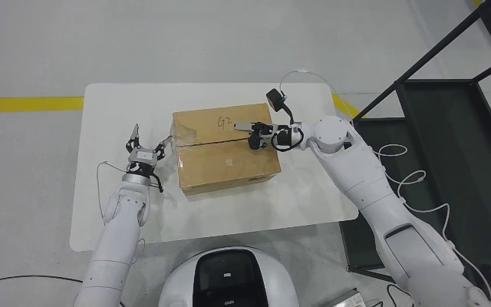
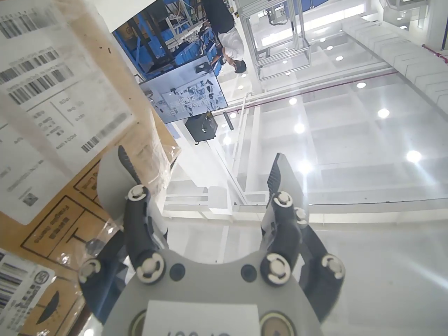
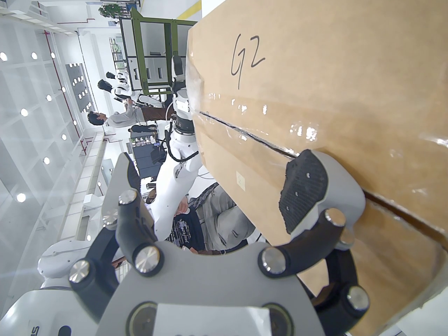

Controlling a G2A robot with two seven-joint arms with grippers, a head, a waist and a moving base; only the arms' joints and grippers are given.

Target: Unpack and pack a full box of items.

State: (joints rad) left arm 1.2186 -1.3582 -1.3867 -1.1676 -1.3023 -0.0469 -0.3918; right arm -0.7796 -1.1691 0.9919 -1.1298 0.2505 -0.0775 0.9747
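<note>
A taped cardboard box (image 1: 226, 157) with a handwritten mark on its top flap sits in the middle of the white table (image 1: 307, 203). My right gripper (image 1: 248, 132) is over the box top at the centre seam, open. In the right wrist view, one of the right gripper's (image 3: 213, 187) fingertips (image 3: 304, 190) rests on the taped seam of the box (image 3: 315, 71). My left gripper (image 1: 148, 140) is open just beside the box's left side. In the left wrist view the left gripper (image 2: 201, 173) holds nothing, and the labelled side of the box (image 2: 52, 106) is close by one finger.
A black metal rack (image 1: 430, 107) stands off the table's right edge, with white cables (image 1: 406, 180) hanging near it. A yellow floor line (image 1: 38, 103) runs behind the table on the left. There is bare table surface in front of the box.
</note>
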